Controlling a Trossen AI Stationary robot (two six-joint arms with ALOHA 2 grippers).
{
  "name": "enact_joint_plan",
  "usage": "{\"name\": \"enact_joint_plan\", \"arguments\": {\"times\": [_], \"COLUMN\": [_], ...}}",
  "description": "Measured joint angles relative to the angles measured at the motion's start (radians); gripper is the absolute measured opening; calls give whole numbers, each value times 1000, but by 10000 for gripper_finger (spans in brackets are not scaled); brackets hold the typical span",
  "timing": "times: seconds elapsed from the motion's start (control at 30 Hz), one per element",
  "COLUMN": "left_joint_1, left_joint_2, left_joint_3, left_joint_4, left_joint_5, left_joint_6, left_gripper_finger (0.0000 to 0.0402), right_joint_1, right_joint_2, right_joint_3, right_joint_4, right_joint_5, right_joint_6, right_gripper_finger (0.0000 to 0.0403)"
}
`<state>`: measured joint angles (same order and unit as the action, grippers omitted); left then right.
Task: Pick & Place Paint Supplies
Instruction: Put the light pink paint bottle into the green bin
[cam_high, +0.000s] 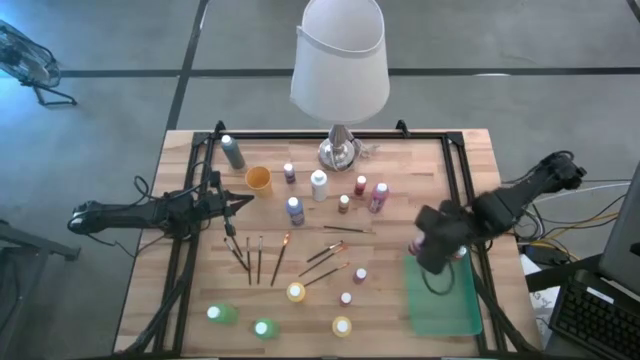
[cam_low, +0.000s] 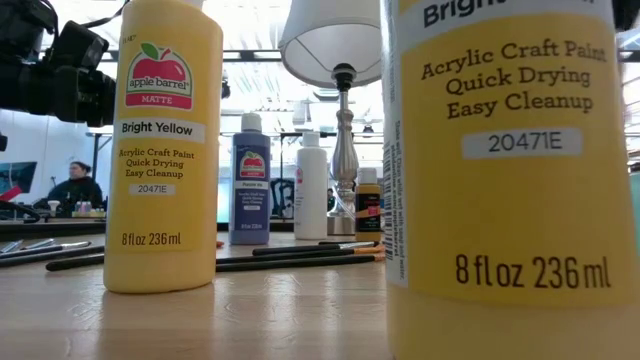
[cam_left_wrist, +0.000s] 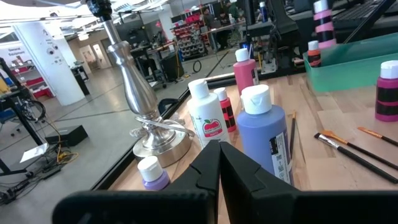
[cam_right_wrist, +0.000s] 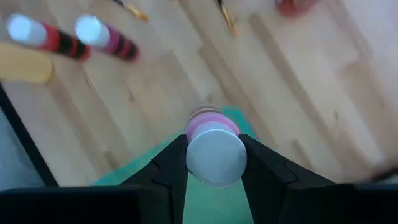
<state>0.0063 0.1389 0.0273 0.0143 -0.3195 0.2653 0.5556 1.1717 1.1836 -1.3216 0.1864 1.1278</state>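
Pink bottle is clamped in your right gripper over the green tray's far edge. Lower until it seats upright, then release. Left gripper waits, fingers together.

A robotics lab or workshop floor.
Grey concrete floor surrounds the wooden counter; beyond it stand stocked shelving, a white pillar, and a seated person.

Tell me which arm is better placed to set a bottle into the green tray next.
Right. The right gripper already clamps a pink bottle above the green tray; the left gripper sits shut and empty at the table's left.
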Motion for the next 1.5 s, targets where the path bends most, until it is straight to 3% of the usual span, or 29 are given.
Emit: {"name": "enact_joint_plan", "arguments": {"times": [0.4, 0.67, 0.97, 1.5], "left_joint_1": [0, 0, -1, 0], "left_joint_2": [0, 0, 0, 0], "left_joint_3": [0, 0, 0, 0], "left_joint_4": [0, 0, 0, 0], "left_joint_5": [0, 0, 0, 0], "left_joint_6": [0, 0, 0, 0], "left_gripper_finger": [13, 13, 13, 13], "right_joint_1": [423, 600, 633, 633], "right_joint_2": [1, 1, 1, 0], "right_joint_3": [-123, -194, -258, -335], "right_joint_4": [-32, -30, -31, -25], "right_joint_5": [-1, 5, 19, -11], "right_joint_6": [557, 832, 966, 1041], "right_gripper_finger": [112, 116, 120, 122]}}
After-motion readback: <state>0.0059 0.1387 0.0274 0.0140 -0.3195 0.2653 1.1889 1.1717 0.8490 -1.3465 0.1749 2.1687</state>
